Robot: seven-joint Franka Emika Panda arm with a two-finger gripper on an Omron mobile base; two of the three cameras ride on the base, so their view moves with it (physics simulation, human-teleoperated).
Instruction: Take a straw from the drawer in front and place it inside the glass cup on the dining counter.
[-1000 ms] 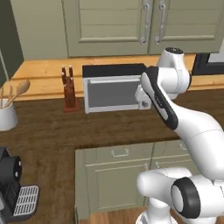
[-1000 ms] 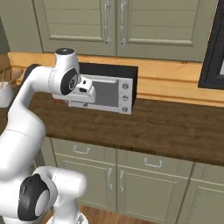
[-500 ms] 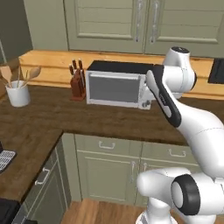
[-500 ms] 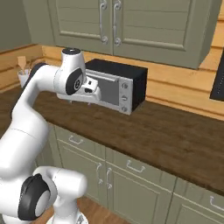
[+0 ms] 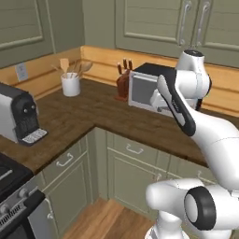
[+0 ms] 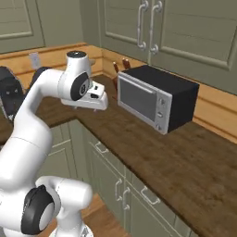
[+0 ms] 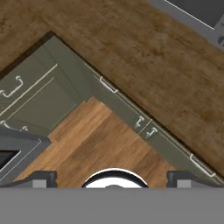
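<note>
The dark brown wood-grain tabletop (image 5: 88, 114) runs in an L shape around an inside corner of the kitchen, over sage-green base cabinets (image 5: 130, 172) with small curved silver handles. A light wood backsplash strip (image 5: 98, 55) lines the wall behind it, and olive-green panelled wall cupboards (image 6: 185, 28) with long silver handles hang above. The floor (image 7: 100, 140) is warm orange-brown wood plank.

On the tabletop stands a silver-fronted microwave oven with a black casing (image 6: 155, 99). Just beside it, toward the corner, is a brown wooden knife block (image 5: 123, 81) with dark handles protruding. Further along is a white ceramic utensil crock (image 5: 71, 85) holding wooden spoons. A black and silver coffee machine (image 5: 21, 114) stands on the other leg of the tabletop, well apart from the crock. A wall socket (image 5: 20, 71) is set in the backsplash behind the coffee machine. A black cooker front (image 5: 16, 200) shows at the lower left of the left base view.

The hand (image 7: 112, 177) points down over the cabinet fronts and floor. Its two dark fingertips (image 7: 41, 178) stand at full spread with nothing between them.

The straw, its drawer and the glass cup cannot be identified here. No legible writing or brand marks are visible.
</note>
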